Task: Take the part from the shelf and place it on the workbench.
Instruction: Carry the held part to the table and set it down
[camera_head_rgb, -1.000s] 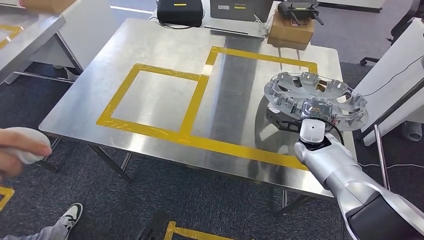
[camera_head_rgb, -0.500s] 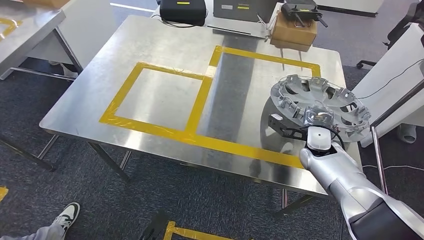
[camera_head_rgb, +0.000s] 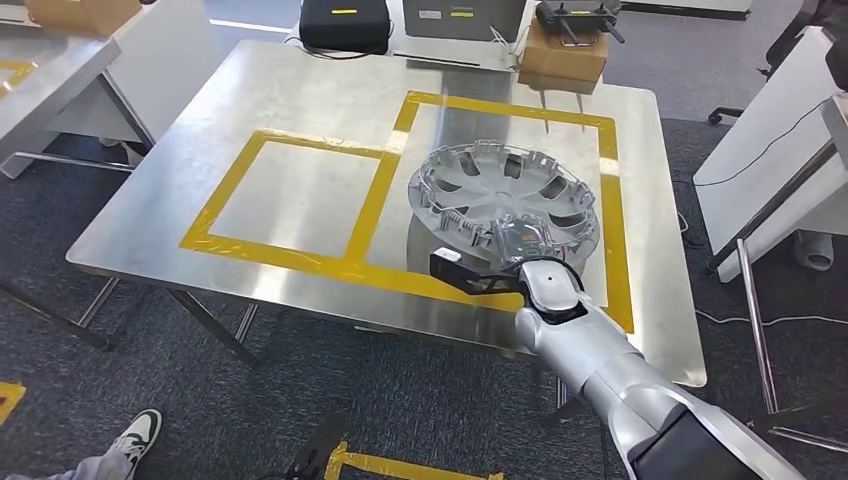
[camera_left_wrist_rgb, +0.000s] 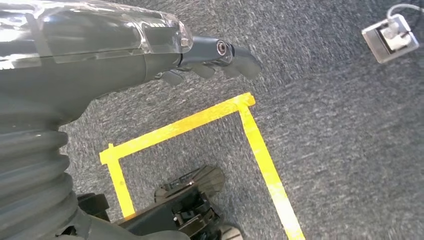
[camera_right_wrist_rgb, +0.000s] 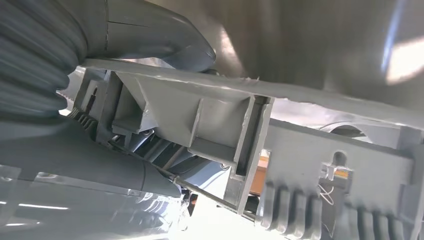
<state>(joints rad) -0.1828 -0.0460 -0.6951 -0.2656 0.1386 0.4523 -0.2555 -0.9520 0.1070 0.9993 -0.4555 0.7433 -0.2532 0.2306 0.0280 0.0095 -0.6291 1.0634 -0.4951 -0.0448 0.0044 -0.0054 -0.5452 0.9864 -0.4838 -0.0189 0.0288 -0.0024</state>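
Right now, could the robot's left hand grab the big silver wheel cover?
Probably not. The left hand hangs down over the carpet floor, while the wheel cover sits up on the table, held by the right hand.

Dark grey carpet floor (camera_head_rgb: 400, 400) with yellow tape (camera_left_wrist_rgb: 260, 145), bright overhead light

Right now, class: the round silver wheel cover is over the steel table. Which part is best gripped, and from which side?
Grip the wheel cover at its rim, from the near edge facing the robot, where the right hand holds it. The rim is thin, with ribs and clips for fingers to hook; the broad dished face offers no hold.
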